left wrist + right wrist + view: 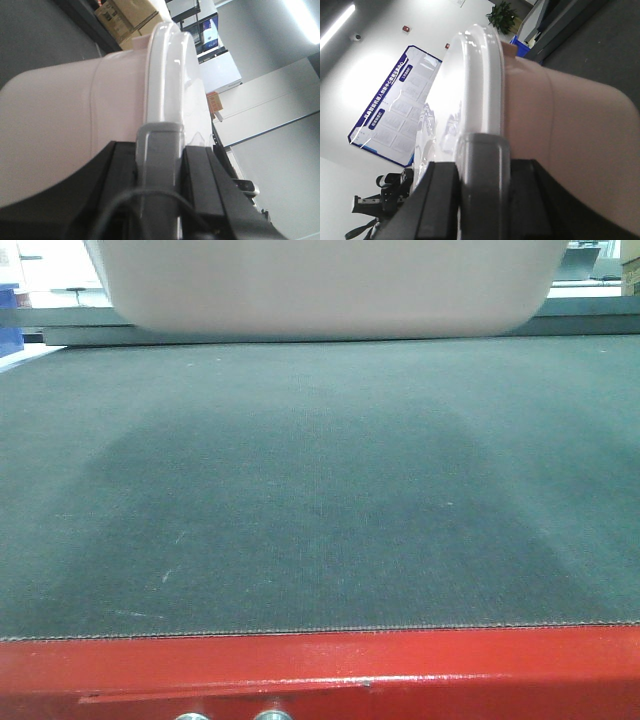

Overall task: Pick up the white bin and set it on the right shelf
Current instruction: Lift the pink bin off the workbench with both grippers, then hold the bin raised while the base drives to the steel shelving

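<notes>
Dark grey mat (320, 500) of fine woven grain, faintly scratched, laid flat over a table with a glossy red metal frame (320, 675); two round bolt heads (272, 714) at the bottom edge. Broad soft shadow across the middle of the mat. At the far end, filling the top of the front view: the white bin (320, 285), wide and round-cornered, smooth off-white underside. Cannot tell whether resting on the mat or raised clear of it. Slice of a blue bin (8, 338) at the left border. Around it, a bright room with plain white walls, a long ceiling light strip (300, 12), stacked cardboard boxes (125, 17), a blue wall poster (395, 115) with pale panels, a potted plant (502, 15), and black camera gear (385, 192) low in the right wrist view. Bin body matt, faintly pink to tan, with a curved moulded ridge; lid (167, 70) glossy white, thick rolled rim, reflections across its flat top. At each end, a grey gripper fingertip over that rim. Left gripper (160, 165) closed on the bin, its black body on either side of the grey fingertip. Right gripper (482, 180) clamped in the same way on the opposite end.
</notes>
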Controlling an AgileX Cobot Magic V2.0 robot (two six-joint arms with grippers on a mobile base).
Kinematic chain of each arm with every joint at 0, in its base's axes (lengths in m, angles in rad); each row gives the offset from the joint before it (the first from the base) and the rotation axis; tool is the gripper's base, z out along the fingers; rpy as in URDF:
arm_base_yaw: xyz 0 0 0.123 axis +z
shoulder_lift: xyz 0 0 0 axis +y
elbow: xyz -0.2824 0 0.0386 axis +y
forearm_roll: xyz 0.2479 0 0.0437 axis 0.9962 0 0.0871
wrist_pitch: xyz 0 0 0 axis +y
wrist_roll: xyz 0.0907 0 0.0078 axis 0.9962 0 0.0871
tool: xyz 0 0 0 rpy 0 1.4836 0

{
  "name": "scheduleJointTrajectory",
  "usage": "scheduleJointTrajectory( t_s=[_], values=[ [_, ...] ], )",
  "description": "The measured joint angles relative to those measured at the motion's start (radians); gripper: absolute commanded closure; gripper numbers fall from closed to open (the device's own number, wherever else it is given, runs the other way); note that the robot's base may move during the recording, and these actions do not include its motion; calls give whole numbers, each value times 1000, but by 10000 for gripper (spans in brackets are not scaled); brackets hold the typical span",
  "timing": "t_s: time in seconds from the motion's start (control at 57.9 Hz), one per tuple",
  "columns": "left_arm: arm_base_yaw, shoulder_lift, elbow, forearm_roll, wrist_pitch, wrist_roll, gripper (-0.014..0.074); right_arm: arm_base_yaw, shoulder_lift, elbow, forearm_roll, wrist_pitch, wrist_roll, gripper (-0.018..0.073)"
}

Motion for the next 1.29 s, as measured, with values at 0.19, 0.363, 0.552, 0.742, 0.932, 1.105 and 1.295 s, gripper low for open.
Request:
scheduleJointTrajectory(
  t_s=[0.19, 0.363, 0.552, 0.742, 0.932, 1.105, 1.295],
  values=[
    [-39, -2, -22, -17, -38, -2, 722, -2, -43, 0, 4, -48, 7, 500],
    [-53, -2, -24, -25, -49, -4, 722, -5, -80, 0, 8, -67, 8, 500],
    [-53, -2, -26, -30, -49, -4, 722, -6, -103, 0, 8, -70, 10, 500],
    [-53, -2, -26, -30, -49, -4, 722, -6, -102, 0, 8, -72, 12, 500],
    [-53, -2, -26, -31, -49, -4, 722, -6, -102, 0, 8, -72, 12, 500],
    [-53, -2, -26, -31, -49, -4, 722, -6, -102, 0, 8, -72, 12, 500],
    [-53, -2, -26, -31, -49, -4, 722, -6, -102, 0, 8, -72, 12, 500]
  ],
)
